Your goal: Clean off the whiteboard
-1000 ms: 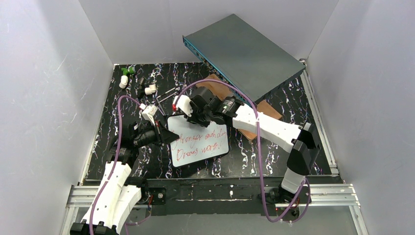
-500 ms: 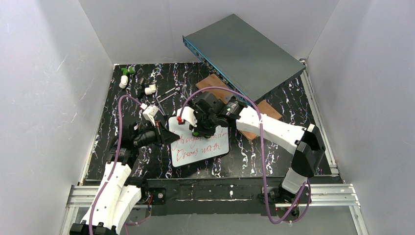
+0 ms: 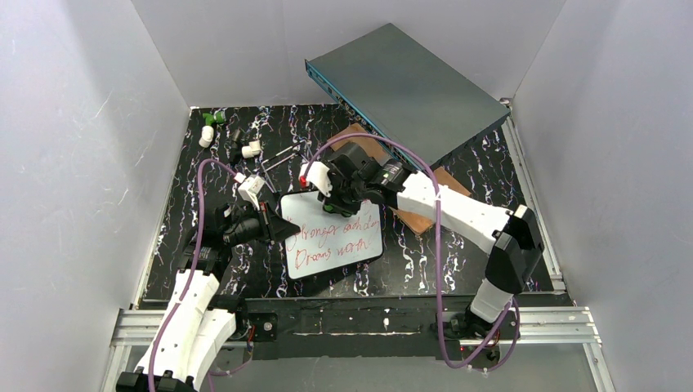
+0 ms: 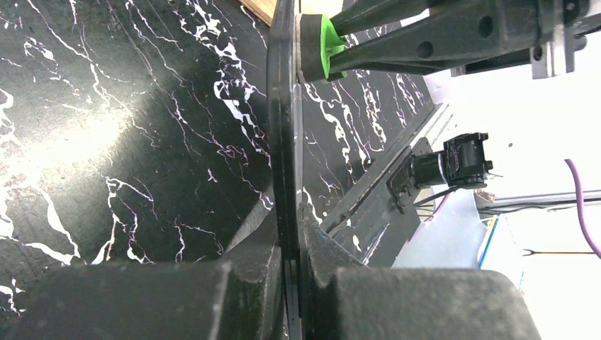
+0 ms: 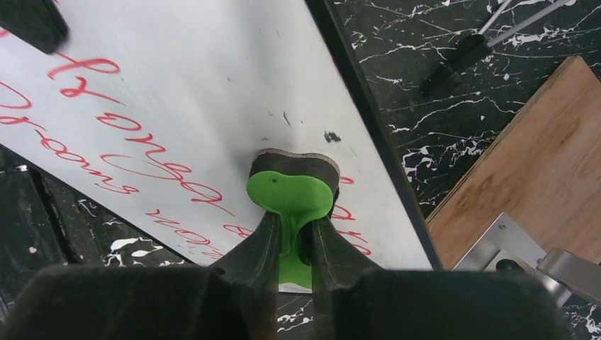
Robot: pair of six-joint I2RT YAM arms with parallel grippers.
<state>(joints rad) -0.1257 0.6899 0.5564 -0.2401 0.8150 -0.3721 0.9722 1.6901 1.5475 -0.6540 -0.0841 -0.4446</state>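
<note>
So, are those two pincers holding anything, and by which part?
The left pincer clamps the small white rectangular whiteboard by its thin edge; the right pincer pinches a green dark-padded eraser by its green stem.

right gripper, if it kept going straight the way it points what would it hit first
The whiteboard. The green eraser clamped in the right gripper leads the way, and its dark pad looks pressed flat on the board's white face, so there seems to be no gap left to cross.
</note>
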